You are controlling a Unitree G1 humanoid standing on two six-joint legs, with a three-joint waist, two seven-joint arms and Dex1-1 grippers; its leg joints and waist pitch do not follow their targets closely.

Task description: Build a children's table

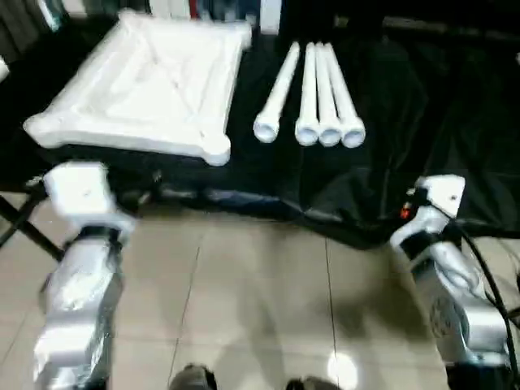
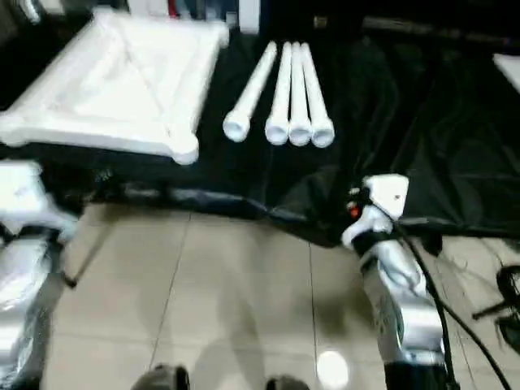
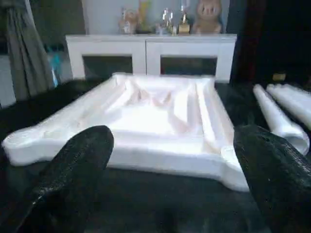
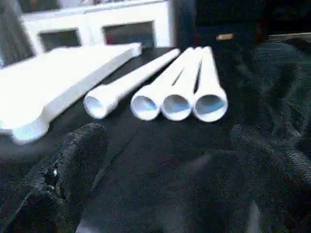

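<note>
The white plastic tabletop [image 1: 146, 81] lies upside down on a black cloth [image 1: 422, 114], ribbed underside up, with rounded sockets bulging at its corners. It sits ahead of the left gripper [image 3: 170, 184], whose two black fingers [image 3: 73, 179] stand wide apart with nothing between them; the tabletop's near edge shows across the gap, clear of both fingers. Beside the tabletop, on the robot's right, lie four legs [image 1: 313, 93]: long, white, smooth tubes, tapered and hollow, their open round ends facing the robot. Three lie pressed side by side, and the fourth [image 4: 126, 85] lies angled slightly away from them, nearer the tabletop. The right gripper [image 4: 165, 179] faces those open ends, its textured black fingers [image 4: 63, 174] also spread wide and holding nothing, short of the legs. The cloth is dark, creased and slightly glossy, hanging over the front edge above a pale tiled floor [image 1: 244, 292]. Both silver forearms reach in from below.
</note>
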